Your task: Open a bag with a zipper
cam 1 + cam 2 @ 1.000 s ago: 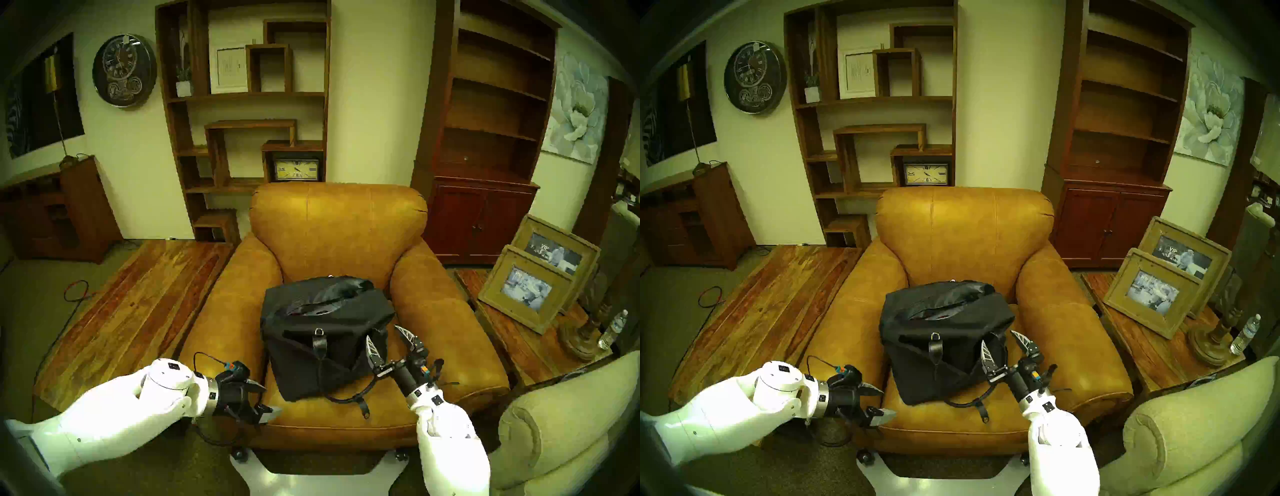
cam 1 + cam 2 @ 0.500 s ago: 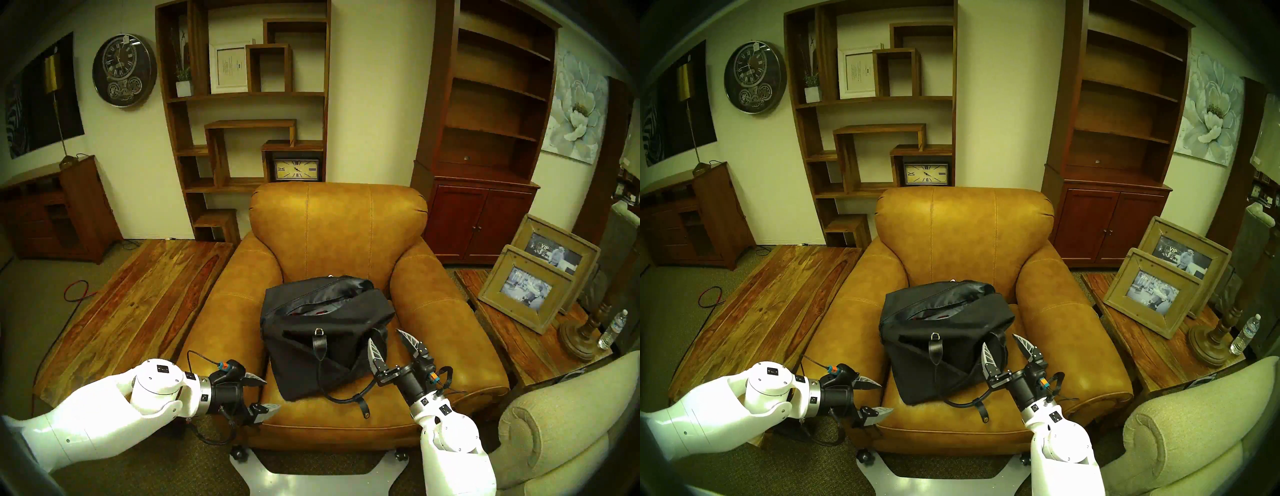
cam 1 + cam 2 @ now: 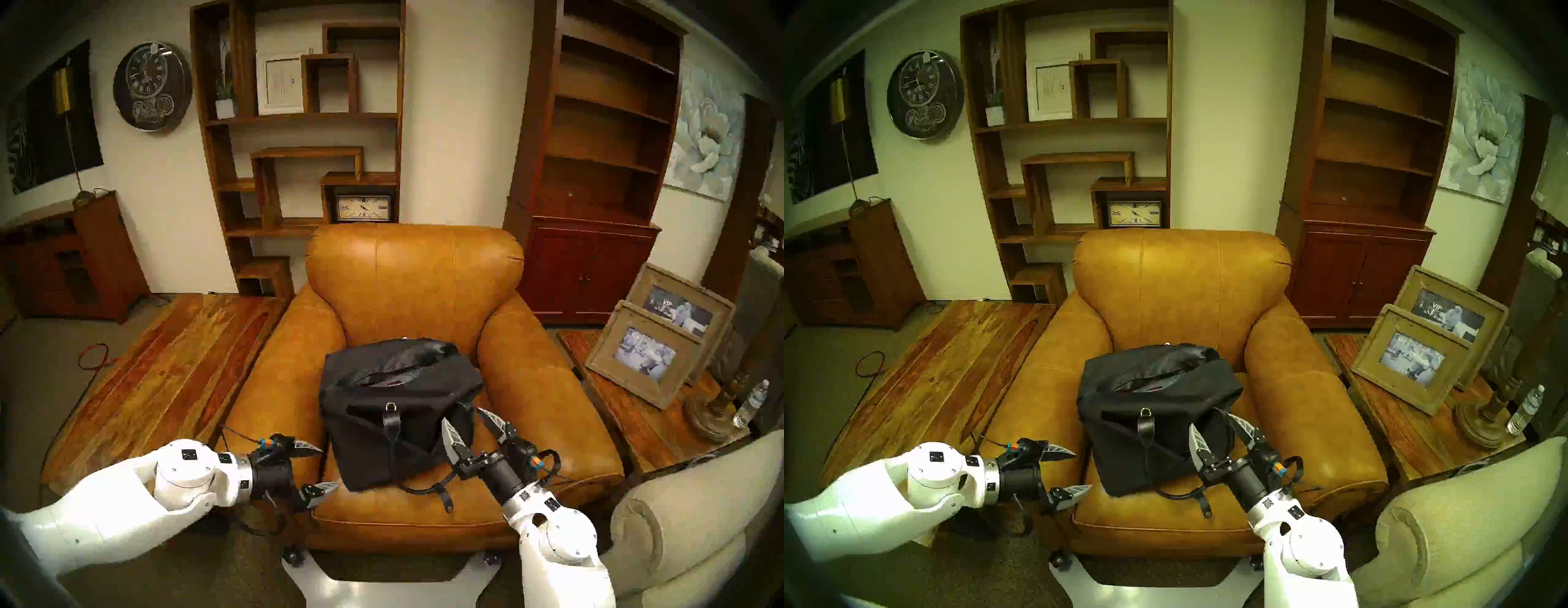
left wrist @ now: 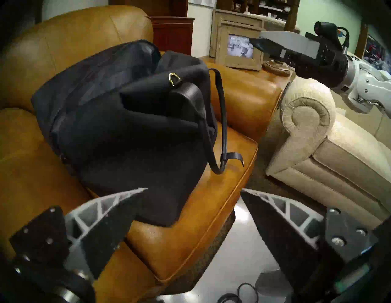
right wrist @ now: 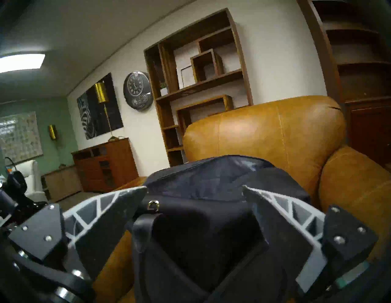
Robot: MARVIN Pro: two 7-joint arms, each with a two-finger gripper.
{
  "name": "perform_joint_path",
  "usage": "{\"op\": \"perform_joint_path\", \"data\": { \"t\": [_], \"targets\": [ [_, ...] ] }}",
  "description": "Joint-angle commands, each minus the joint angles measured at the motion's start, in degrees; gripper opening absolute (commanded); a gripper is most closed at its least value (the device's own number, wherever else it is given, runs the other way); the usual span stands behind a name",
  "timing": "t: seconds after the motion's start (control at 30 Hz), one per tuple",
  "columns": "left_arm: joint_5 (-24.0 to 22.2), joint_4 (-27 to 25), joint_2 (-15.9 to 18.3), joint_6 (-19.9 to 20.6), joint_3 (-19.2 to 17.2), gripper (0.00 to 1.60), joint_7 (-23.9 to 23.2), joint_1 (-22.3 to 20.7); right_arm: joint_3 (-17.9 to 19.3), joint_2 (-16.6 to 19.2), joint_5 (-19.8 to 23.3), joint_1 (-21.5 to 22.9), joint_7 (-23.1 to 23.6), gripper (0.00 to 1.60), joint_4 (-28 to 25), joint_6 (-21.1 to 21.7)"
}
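The black fabric bag (image 3: pixel 399 407) (image 3: pixel 1157 407) sits on the tan armchair's seat. Along its top the zipper (image 3: pixel 390 373) (image 3: pixel 1149 380) gapes in a long slit that shows lining and a bit of red; I cannot make out its pull. A looped handle (image 3: pixel 424 488) lies on the seat in front. My left gripper (image 3: pixel 329 466) (image 3: pixel 1082 471) (image 4: pixel 194 189) is open and empty at the seat's front left corner, short of the bag (image 4: pixel 127 118). My right gripper (image 3: pixel 461 415) (image 3: pixel 1208 420) (image 5: pixel 194 186) is open, its fingers in the air short of the bag's (image 5: pixel 211 211) near right corner.
The armchair (image 3: pixel 415 276) has thick armrests on both sides of the bag. A long wooden table (image 3: pixel 169 373) stands to the left. On the right, a side table holds picture frames (image 3: pixel 649 352), a lamp base and a water bottle (image 3: pixel 751 403). A beige sofa arm (image 3: pixel 679 530) is close to my right arm.
My left gripper has risen a little toward the seat's front left corner. My right gripper has shifted slightly left and up, back from the bag's corner. The bag has not moved.
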Motion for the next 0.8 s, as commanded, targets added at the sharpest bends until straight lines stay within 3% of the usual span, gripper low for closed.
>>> {"op": "perform_joint_path", "data": {
  "t": [0.0,0.23,0.27,0.3,0.43,0.77],
  "targets": [
    [0.8,-1.8,0.6,-4.9,-0.9,1.6,1.4,2.2,-0.6,1.3,1.1,-3.9,1.8,1.6,-6.3,6.5],
    [2.8,-2.1,1.3,-10.2,-1.5,1.6,4.5,4.6,1.0,2.7,1.5,-8.1,1.2,1.6,-11.6,15.6],
    [2.9,-2.1,1.3,-10.5,-1.6,1.6,4.5,4.7,1.0,2.8,1.9,-8.1,1.4,1.6,-11.2,14.7],
    [3.3,-2.2,1.4,-11.7,-1.7,1.6,5.1,5.2,1.1,3.3,1.7,-8.8,1.3,1.6,-12.9,17.5],
    [3.7,-2.4,1.3,-14.8,-2.2,1.6,6.3,6.2,1.1,4.1,1.0,-10.3,0.8,1.6,-16.1,22.1],
    [5.6,-1.4,0.4,-20.1,-2.2,1.6,8.9,7.7,0.3,5.3,1.0,-11.8,-3.1,1.6,-21.1,33.3]
  ]
}}
